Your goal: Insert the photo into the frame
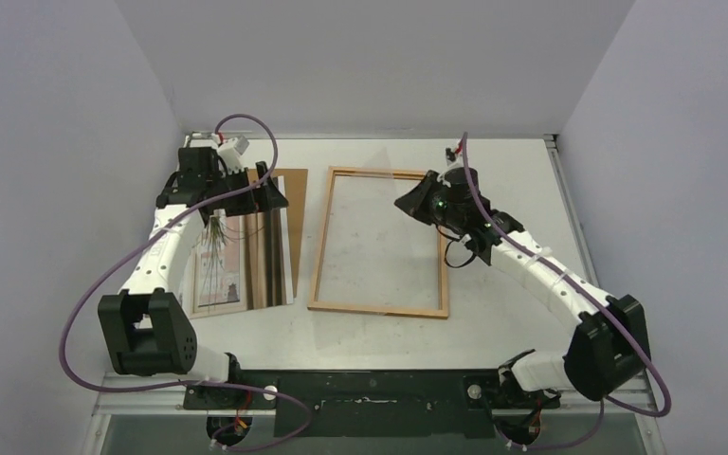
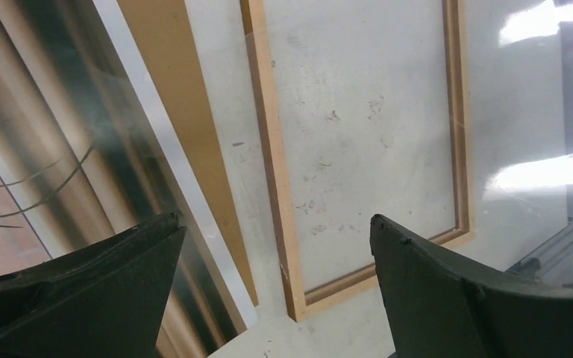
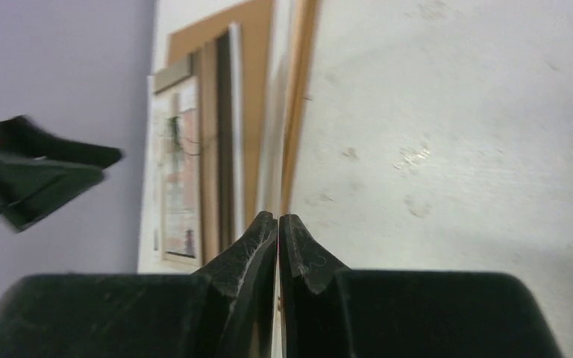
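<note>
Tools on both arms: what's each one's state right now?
Left tool: open, holding nothing.
Right tool: closed, apparently pinching the edge of a thin clear sheet over the light-brown wooden frame.

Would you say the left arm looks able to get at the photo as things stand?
Probably yes: the left gripper hangs open just above the photo, which lies face up with nothing over it.
</note>
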